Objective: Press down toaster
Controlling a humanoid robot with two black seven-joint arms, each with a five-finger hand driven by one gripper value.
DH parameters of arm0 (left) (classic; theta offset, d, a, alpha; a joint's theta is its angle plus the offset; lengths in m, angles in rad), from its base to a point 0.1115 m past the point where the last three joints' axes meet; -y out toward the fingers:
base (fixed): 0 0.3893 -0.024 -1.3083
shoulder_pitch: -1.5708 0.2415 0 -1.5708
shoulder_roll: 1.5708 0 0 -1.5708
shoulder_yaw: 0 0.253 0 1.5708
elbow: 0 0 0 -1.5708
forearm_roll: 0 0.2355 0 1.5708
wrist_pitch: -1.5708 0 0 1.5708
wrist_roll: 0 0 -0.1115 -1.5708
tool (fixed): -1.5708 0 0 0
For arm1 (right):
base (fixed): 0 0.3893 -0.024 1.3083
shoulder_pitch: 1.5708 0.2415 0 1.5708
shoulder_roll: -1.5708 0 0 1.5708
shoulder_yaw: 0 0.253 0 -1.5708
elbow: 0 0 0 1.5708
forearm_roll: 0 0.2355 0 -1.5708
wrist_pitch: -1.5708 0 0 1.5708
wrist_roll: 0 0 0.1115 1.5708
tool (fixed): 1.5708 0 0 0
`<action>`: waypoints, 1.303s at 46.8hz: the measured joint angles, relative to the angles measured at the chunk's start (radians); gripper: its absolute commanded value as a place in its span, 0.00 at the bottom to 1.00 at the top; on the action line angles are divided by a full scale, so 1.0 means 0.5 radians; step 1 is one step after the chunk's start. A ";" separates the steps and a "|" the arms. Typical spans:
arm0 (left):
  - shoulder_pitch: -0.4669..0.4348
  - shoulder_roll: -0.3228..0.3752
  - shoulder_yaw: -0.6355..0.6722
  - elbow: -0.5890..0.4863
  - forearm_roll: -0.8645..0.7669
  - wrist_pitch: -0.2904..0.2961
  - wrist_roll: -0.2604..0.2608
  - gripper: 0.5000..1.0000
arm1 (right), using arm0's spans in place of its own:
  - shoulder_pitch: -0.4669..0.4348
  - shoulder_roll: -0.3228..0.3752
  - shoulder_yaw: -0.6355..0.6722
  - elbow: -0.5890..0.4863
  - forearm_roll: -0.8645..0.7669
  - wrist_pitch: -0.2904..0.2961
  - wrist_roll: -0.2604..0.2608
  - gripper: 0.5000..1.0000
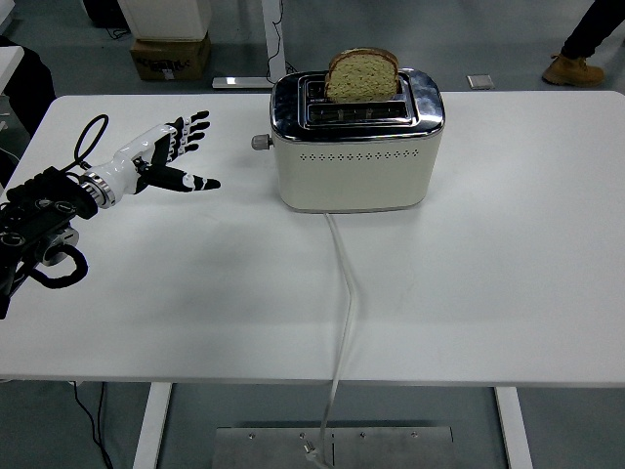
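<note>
upright in the toaster [355, 151] slot — one bread slice [362, 74]; left hand [161, 156] fingers apart, well apart from it

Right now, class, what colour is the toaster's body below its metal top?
Cream, under a shiny chrome top; the toaster shows clearly in the head view.

One toaster [355, 142], one bread slice [362, 74], one hand [164, 156], perhaps one box [170, 56].

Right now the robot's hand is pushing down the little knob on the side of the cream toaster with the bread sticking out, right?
Not quite. The head view shows the left hand hovering apart from the small grey side knob, its fingers spread and touching nothing. The cream and chrome toaster does have the slice of brown bread sticking out of its slot.
</note>
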 measured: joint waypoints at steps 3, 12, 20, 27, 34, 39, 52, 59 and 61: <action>-0.026 0.000 0.001 -0.001 -0.048 0.000 0.000 1.00 | 0.000 0.000 0.000 -0.001 0.000 0.000 0.000 1.00; -0.045 -0.005 -0.007 -0.001 -0.224 -0.005 -0.002 1.00 | 0.000 0.000 0.000 0.000 -0.001 0.000 0.000 1.00; -0.045 -0.027 -0.015 -0.001 -0.409 0.000 -0.012 1.00 | 0.000 0.000 0.001 -0.001 -0.001 0.001 0.000 1.00; -0.043 -0.038 -0.017 -0.001 -0.595 0.002 -0.012 1.00 | 0.000 0.000 0.000 -0.001 -0.001 0.001 0.001 1.00; -0.042 -0.042 -0.048 -0.001 -0.706 0.006 -0.012 1.00 | 0.000 0.000 0.000 -0.001 -0.001 0.000 0.001 1.00; -0.029 -0.041 -0.101 -0.001 -0.767 0.005 -0.012 1.00 | 0.000 0.000 -0.001 -0.001 0.000 0.000 0.001 1.00; 0.025 -0.037 -0.290 -0.001 -0.970 0.007 -0.012 1.00 | 0.000 0.000 0.000 -0.001 0.000 0.000 -0.001 1.00; 0.069 -0.040 -0.388 -0.001 -1.040 0.007 -0.013 1.00 | 0.000 0.000 0.000 -0.002 0.000 0.000 -0.001 1.00; 0.084 -0.040 -0.420 0.000 -1.052 0.007 -0.014 1.00 | 0.000 0.000 0.000 -0.001 0.000 0.000 -0.001 1.00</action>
